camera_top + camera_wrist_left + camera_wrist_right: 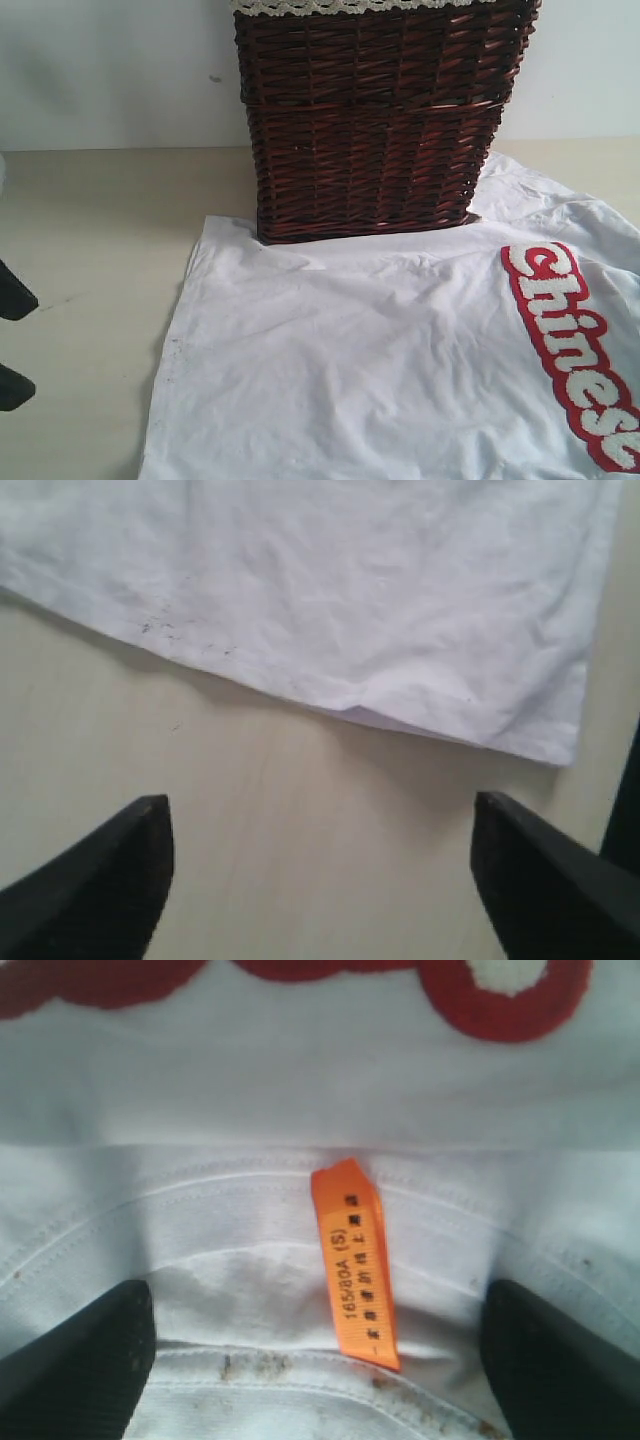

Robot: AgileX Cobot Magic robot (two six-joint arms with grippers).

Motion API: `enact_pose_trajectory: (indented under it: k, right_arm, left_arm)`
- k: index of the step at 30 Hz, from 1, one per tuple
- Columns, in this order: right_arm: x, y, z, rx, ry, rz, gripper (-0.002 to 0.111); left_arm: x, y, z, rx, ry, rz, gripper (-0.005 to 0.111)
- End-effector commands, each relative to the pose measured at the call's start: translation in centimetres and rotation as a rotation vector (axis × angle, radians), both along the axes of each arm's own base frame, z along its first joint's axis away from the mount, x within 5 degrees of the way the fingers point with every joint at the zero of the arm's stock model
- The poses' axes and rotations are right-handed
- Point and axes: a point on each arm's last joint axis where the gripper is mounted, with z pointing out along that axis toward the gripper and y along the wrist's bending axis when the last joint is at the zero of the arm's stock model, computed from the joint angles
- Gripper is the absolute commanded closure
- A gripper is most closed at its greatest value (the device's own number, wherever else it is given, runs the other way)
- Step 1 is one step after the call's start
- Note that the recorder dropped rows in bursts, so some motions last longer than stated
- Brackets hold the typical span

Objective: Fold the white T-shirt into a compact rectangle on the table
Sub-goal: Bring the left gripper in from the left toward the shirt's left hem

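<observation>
The white T-shirt (380,360) lies spread flat on the table (90,230), its red "Chinese" patch (570,350) toward the right. My left gripper (12,340) stands open at the left edge, off the cloth. In the left wrist view the left gripper (320,815) hovers over bare table (260,780), a short way from the shirt's hem (350,590). My right gripper (320,1300) is open over the collar (200,1230), with the orange neck tag (355,1260) between its fingers and the red patch (500,1010) beyond. The exterior view does not show the right gripper.
A dark brown wicker basket (370,120) with cream lace trim (350,5) stands at the back, its base touching the shirt's far edge. A pale wall (100,70) rises behind it. Bare table lies left of the shirt.
</observation>
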Motion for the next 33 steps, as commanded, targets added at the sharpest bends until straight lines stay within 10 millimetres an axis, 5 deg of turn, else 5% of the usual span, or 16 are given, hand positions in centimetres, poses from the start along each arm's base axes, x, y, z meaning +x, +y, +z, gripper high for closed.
enact_pose_trajectory:
  k: [1,16,18,22,29,33]
  right_arm:
    - [-1.2,-0.2,-2.2,-0.010,0.092,0.027,0.025]
    - [-1.2,-0.2,-2.2,-0.010,0.092,0.027,0.025]
    - [-1.2,-0.2,-2.2,-0.010,0.092,0.027,0.025]
    - [-1.2,-0.2,-2.2,-0.010,0.092,0.027,0.025]
    - [-1.2,-0.2,-2.2,-0.010,0.092,0.027,0.025]
    - [-1.2,-0.2,-2.2,-0.010,0.092,0.027,0.025]
  left_arm:
    - [1.0,0.1,0.6,0.025,-0.084,0.029,0.029]
    - [3.4,0.7,0.6,0.034,-0.231,0.243,0.031]
    - [3.7,0.7,0.1,0.055,-0.232,0.197,0.042]
    - [4.1,1.1,-0.7,0.141,-0.243,0.121,0.103]
    - [4.8,0.1,-1.3,0.084,-0.311,-0.060,0.104]
    - [6.2,-1.5,-4.0,0.000,-0.288,-0.227,0.104]
